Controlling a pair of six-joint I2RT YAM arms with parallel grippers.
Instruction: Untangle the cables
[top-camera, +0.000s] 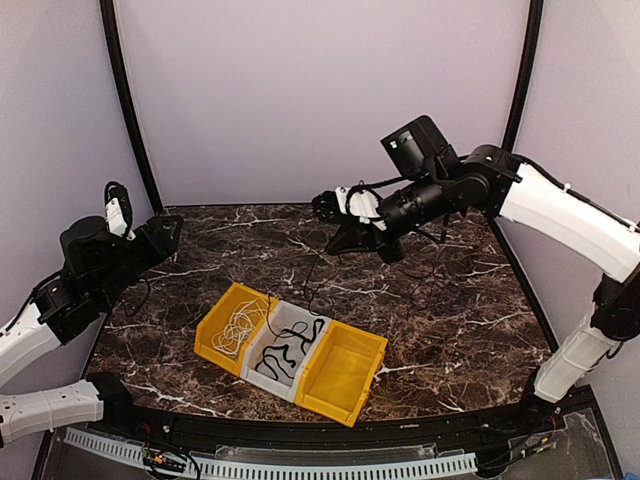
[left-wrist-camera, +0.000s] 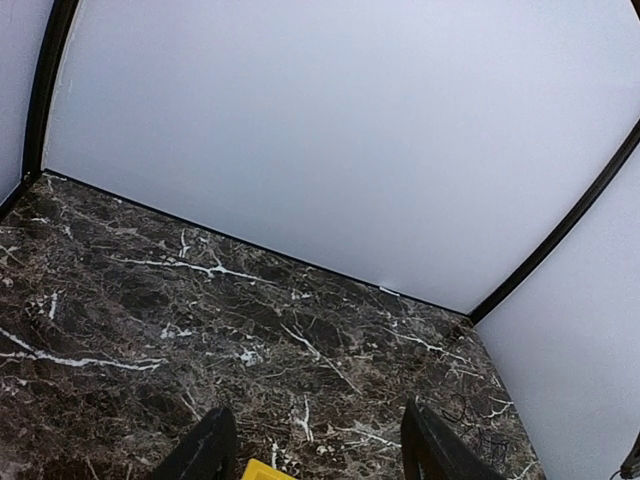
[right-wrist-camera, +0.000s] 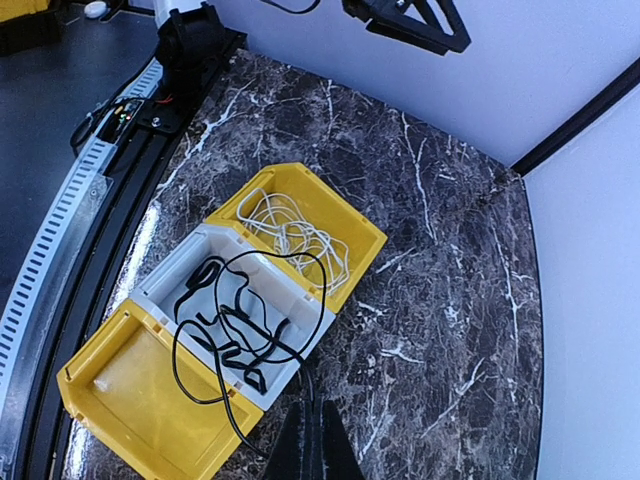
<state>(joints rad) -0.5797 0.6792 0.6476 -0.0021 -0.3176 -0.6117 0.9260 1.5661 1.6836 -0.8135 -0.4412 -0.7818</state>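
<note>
A thin black cable (right-wrist-camera: 322, 290) runs from my right gripper (right-wrist-camera: 315, 445) in loops over a thicker black cable (right-wrist-camera: 235, 345) lying in the white middle bin (right-wrist-camera: 170, 275). The right gripper (top-camera: 340, 240) is shut on this thin cable and held high over the table behind the bins. The cable hangs down to the white bin (top-camera: 262, 370). A white cable (top-camera: 235, 330) lies coiled in the left yellow bin (top-camera: 212, 322); it also shows in the right wrist view (right-wrist-camera: 295, 235). My left gripper (top-camera: 168, 232) is open and empty at the far left, its fingers (left-wrist-camera: 210, 450) apart above the table.
The right yellow bin (top-camera: 345, 375) is empty; it shows in the right wrist view (right-wrist-camera: 130, 390). More thin black cable (left-wrist-camera: 465, 410) lies on the marble table (top-camera: 450, 310) at the back right. White walls and black posts enclose the table.
</note>
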